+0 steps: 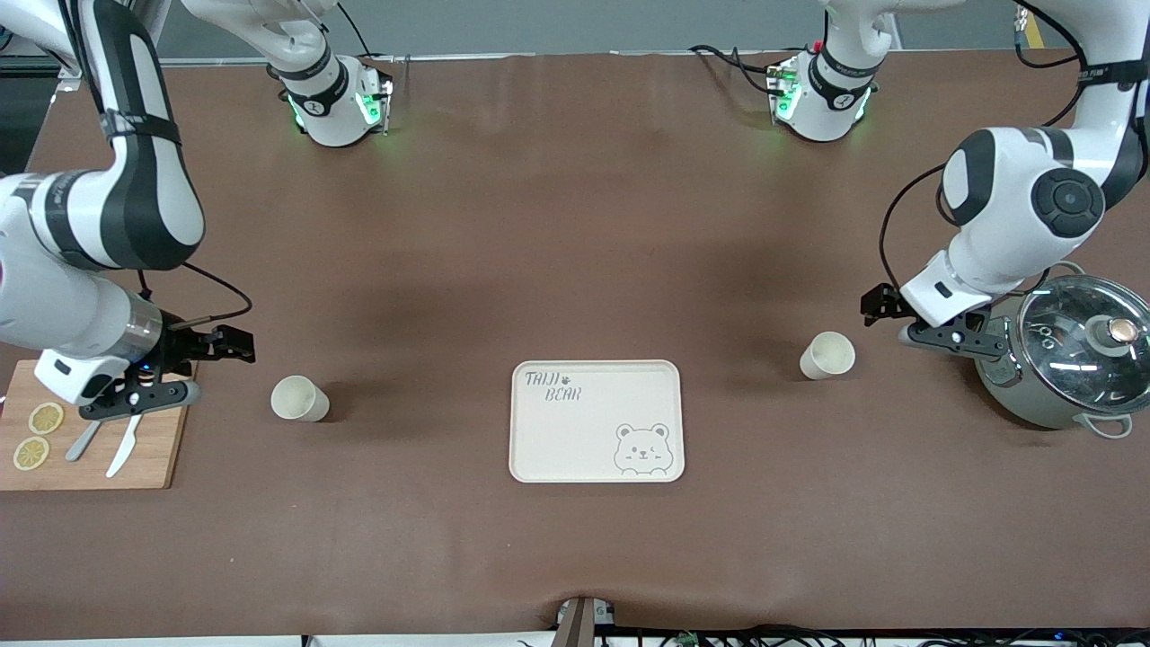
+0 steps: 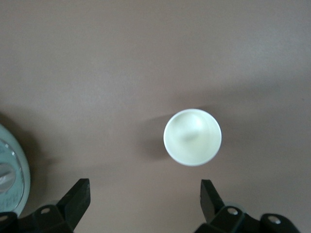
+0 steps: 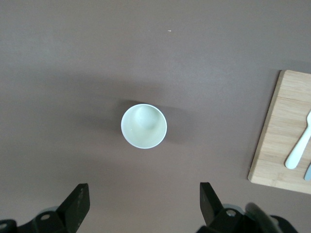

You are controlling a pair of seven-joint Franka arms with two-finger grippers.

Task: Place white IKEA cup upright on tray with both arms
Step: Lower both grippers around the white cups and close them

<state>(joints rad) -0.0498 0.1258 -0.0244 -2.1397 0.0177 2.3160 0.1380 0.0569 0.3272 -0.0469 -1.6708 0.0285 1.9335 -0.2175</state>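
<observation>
Two white cups stand upright on the brown table. One cup (image 1: 299, 398) (image 3: 144, 125) is toward the right arm's end, just beside my open right gripper (image 1: 229, 346) (image 3: 145, 196). The other cup (image 1: 827, 354) (image 2: 192, 137) is toward the left arm's end, close to my open left gripper (image 1: 876, 305) (image 2: 145, 194). Neither gripper touches a cup, and nothing sits between either pair of fingers. The cream tray (image 1: 597, 458) with the bear drawing lies between the two cups, a little nearer the front camera, and holds nothing.
A wooden cutting board (image 1: 153, 449) (image 3: 284, 116) with lemon slices (image 1: 45, 418) and cutlery lies under the right arm's wrist. A grey pot with a glass lid (image 1: 1083, 350) stands beside the left gripper, at the left arm's end.
</observation>
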